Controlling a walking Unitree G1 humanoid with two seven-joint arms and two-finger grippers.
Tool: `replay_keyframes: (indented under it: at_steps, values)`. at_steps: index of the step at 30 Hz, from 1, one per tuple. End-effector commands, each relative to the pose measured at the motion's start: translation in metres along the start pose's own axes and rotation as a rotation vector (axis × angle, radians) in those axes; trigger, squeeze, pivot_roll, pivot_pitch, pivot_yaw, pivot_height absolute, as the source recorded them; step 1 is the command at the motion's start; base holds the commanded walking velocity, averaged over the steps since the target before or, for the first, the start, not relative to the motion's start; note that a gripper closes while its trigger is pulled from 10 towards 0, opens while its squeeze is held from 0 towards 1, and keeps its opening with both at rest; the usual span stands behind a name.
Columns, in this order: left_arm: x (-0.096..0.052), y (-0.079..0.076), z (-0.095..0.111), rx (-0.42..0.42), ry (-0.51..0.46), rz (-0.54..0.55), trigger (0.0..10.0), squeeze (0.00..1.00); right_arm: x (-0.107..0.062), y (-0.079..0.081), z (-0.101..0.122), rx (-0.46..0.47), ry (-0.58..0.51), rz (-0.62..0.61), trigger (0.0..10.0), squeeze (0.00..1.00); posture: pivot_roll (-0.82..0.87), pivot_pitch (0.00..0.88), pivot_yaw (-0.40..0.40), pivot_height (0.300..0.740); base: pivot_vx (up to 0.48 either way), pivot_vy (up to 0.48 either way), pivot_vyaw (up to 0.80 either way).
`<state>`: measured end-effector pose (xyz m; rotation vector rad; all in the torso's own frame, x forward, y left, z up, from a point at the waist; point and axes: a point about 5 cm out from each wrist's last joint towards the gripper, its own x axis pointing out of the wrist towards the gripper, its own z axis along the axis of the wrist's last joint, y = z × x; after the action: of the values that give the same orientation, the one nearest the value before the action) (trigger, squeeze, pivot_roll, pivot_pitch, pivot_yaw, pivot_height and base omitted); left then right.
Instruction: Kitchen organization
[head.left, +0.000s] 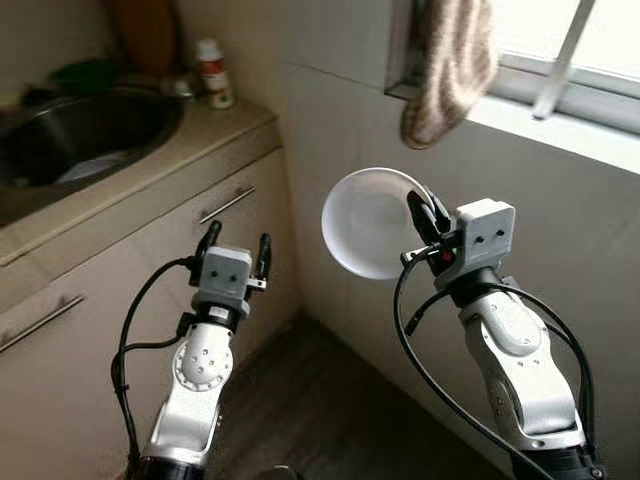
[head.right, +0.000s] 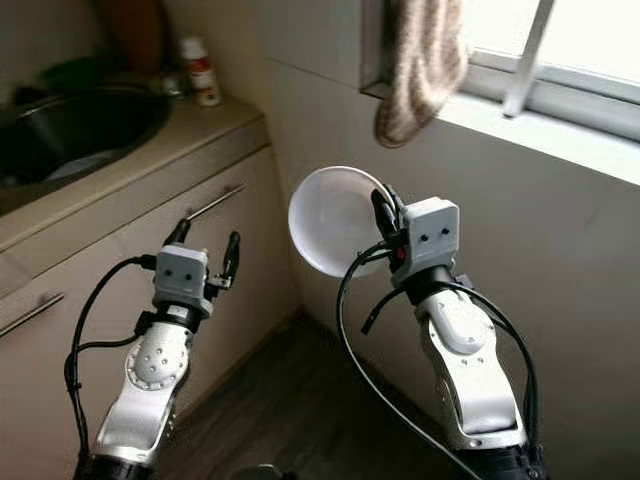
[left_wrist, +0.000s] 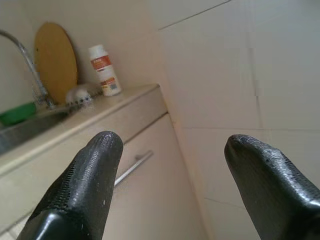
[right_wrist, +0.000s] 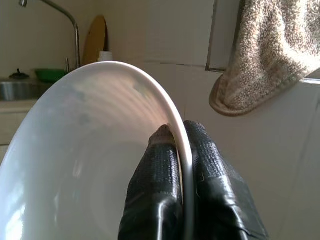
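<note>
Your right gripper (head.left: 425, 212) pinches the rim of a white bowl (head.left: 368, 222), one finger inside the rim and one outside, pressed tight against it as seen in the right wrist view. The bowl is held in the air on edge, well clear of the counter (head.left: 150, 165), in front of the tiled wall below the window sill (head.left: 560, 125). A brown towel (head.left: 447, 65) hangs from the sill above the bowl. Your left gripper (head.left: 235, 245) is raised in front of the cabinet door (head.left: 190, 260) under the counter, fingers spread apart and holding nothing. On the counter sits a steel sink (head.left: 85, 135); beyond it, near the corner, stands a white bottle with a red label (head.left: 213, 72), with a round wooden board (left_wrist: 55, 60) leaning on the wall beside it.
</note>
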<state>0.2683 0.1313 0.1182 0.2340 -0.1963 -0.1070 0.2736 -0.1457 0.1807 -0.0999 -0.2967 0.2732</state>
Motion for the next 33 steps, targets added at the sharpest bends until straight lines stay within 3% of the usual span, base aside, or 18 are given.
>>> replay_keyframes:
  at_steps: [1, 22, 23, 26, 33]
  values:
    - [0.001, 0.008, 0.001, 0.019, -0.007, 0.017, 10.0, 0.00, 0.003, 0.002, 0.006, -0.004, -0.032, 0.006, 0.0, 0.00, -0.15, 0.000, 0.023, 0.740, 0.000, 0.000, 0.79]
    - [0.001, 0.008, 0.001, 0.019, -0.010, 0.017, 10.0, 0.00, 0.003, 0.003, 0.006, -0.013, -0.037, 0.004, 0.0, 0.00, -0.15, 0.000, 0.023, 0.740, 0.000, 0.000, 0.79]
    - [0.003, 0.015, 0.009, 0.016, -0.059, 0.054, 10.0, 0.00, 0.008, -0.005, 0.024, -0.143, -0.146, -0.064, 0.0, 0.00, -0.15, 0.000, 0.023, 0.740, 0.000, 0.000, 0.80]
    - [0.004, 0.017, 0.012, 0.015, -0.081, 0.069, 10.0, 0.00, 0.009, -0.007, 0.033, -0.198, -0.197, -0.094, 0.0, 0.00, -0.15, 0.000, 0.023, 0.740, 0.000, 0.000, 0.78]
    - [0.005, 0.019, 0.015, 0.008, -0.096, 0.076, 10.0, 0.00, 0.010, -0.008, 0.036, -0.193, -0.220, -0.114, 0.0, 0.00, -0.14, 0.000, 0.024, 0.740, 0.000, 0.000, 0.00]
